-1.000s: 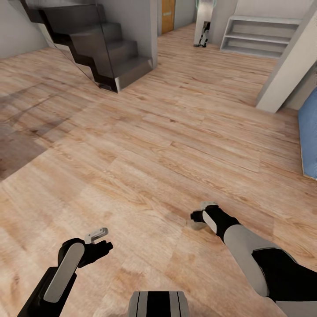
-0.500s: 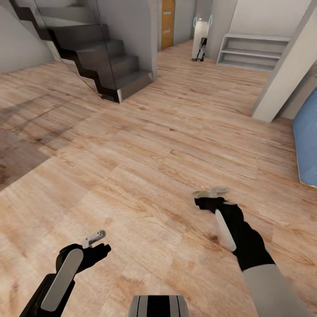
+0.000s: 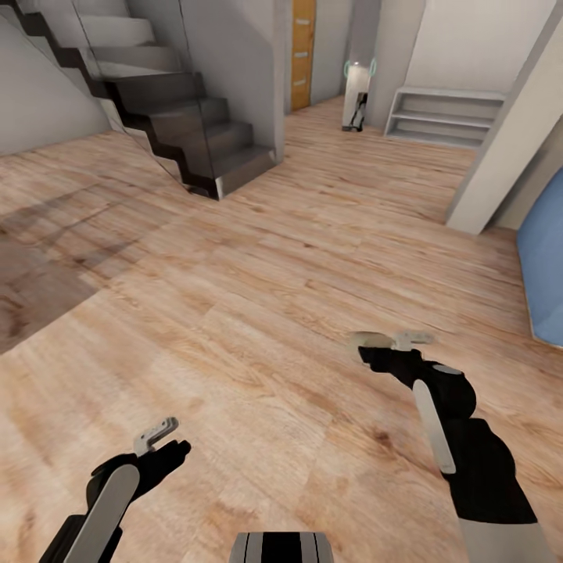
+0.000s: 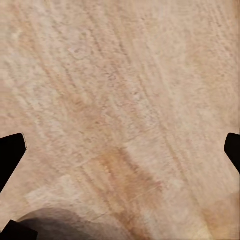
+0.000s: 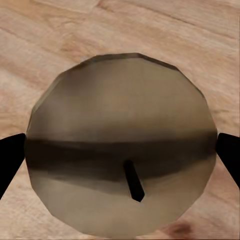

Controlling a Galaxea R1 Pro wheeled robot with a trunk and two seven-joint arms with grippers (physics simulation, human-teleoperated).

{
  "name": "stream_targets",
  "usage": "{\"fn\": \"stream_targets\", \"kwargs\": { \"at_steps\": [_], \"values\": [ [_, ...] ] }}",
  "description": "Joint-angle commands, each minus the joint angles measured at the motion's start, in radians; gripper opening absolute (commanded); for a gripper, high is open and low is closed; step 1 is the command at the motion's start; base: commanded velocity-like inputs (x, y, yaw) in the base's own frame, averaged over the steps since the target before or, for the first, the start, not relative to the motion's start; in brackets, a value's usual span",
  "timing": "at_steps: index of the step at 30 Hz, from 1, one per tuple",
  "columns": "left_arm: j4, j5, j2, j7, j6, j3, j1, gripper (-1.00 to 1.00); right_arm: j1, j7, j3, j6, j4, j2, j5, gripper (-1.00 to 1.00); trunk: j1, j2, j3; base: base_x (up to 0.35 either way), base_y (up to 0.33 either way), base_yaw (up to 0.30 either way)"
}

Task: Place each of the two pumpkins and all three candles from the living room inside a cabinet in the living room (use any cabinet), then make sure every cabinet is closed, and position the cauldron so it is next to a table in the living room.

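A beige candle (image 5: 120, 125) with a short dark wick sits between the two black fingers of my right gripper (image 5: 120, 155), which is shut on it. From the head view the candle (image 3: 366, 339) shows as a pale disc at the tip of the right gripper (image 3: 389, 342), held above the wooden floor at centre right. My left gripper (image 3: 156, 434) hangs low at the bottom left, open and empty; its wrist view has the open left gripper (image 4: 120, 152) over bare floorboards. The pumpkins, the cabinet and the cauldron are out of view.
A dark staircase (image 3: 180, 117) rises at the back left. A white pillar (image 3: 508, 141) and a blue panel (image 3: 543, 266) stand at the right. A white stepped shelf (image 3: 442, 117), an orange door (image 3: 302, 47) and a small white device (image 3: 357, 94) are at the far end.
The whole picture has shifted, so the camera has moved. My right arm has stretched forward and turned, carrying the candle further out. The left gripper sits a little lower in the picture.
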Motion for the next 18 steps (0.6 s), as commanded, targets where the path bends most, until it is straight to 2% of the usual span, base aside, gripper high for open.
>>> {"fn": "stream_targets", "kwargs": {
  "at_steps": [1, 2, 3, 5, 8, 9, 14, 18],
  "values": [
    [-0.006, 0.009, 0.001, 0.01, -0.006, -0.002, 0.005, 1.0, 0.002, 0.045, 0.0, 0.02, -0.007, -0.002, 0.001, -1.0, -0.001, 0.0, 0.003, 0.0, 0.0, 0.219],
    [-0.007, 0.009, 0.001, 0.01, -0.011, -0.002, 0.008, 1.0, 0.002, 0.074, 0.0, 0.025, -0.009, -0.002, 0.002, -1.0, -0.001, 0.0, 0.007, 0.0, 0.0, 0.232],
    [-0.007, 0.009, 0.001, -0.003, -0.037, -0.002, 0.017, 1.0, 0.005, 0.171, -0.001, 0.036, -0.014, -0.004, 0.009, -1.0, -0.001, 0.0, 0.011, 0.0, 0.0, 0.267],
    [-0.005, 0.009, 0.001, -0.039, -0.058, -0.003, 0.023, 1.0, 0.008, 0.202, -0.001, 0.036, -0.016, -0.005, 0.011, -1.0, -0.002, 0.001, 0.019, 0.0, 0.0, 0.276],
    [-0.003, 0.008, 0.001, -0.08, -0.074, -0.003, 0.032, 1.0, 0.023, 0.217, 0.001, 0.036, -0.016, -0.005, 0.012, -1.0, -0.004, 0.002, 0.03, 0.0, 0.0, 0.281],
    [0.001, 0.007, 0.002, -0.129, -0.082, -0.002, 0.041, 1.0, 0.034, 0.227, 0.005, 0.035, -0.018, -0.004, 0.012, -1.0, -0.004, 0.002, 0.034, 0.0, 0.0, 0.287],
    [0.004, 0.006, 0.003, -0.161, -0.085, -0.001, 0.043, 1.0, 0.038, 0.229, 0.017, 0.034, -0.018, -0.004, 0.013, -1.0, -0.006, 0.003, 0.054, 0.0, 0.0, 0.287],
    [0.009, 0.005, 0.003, -0.165, -0.087, -0.001, 0.044, 1.0, 0.038, 0.23, 0.025, 0.034, -0.018, -0.005, 0.013, -1.0, -0.008, 0.004, 0.069, 0.0, 0.0, 0.288]
  ]
}}
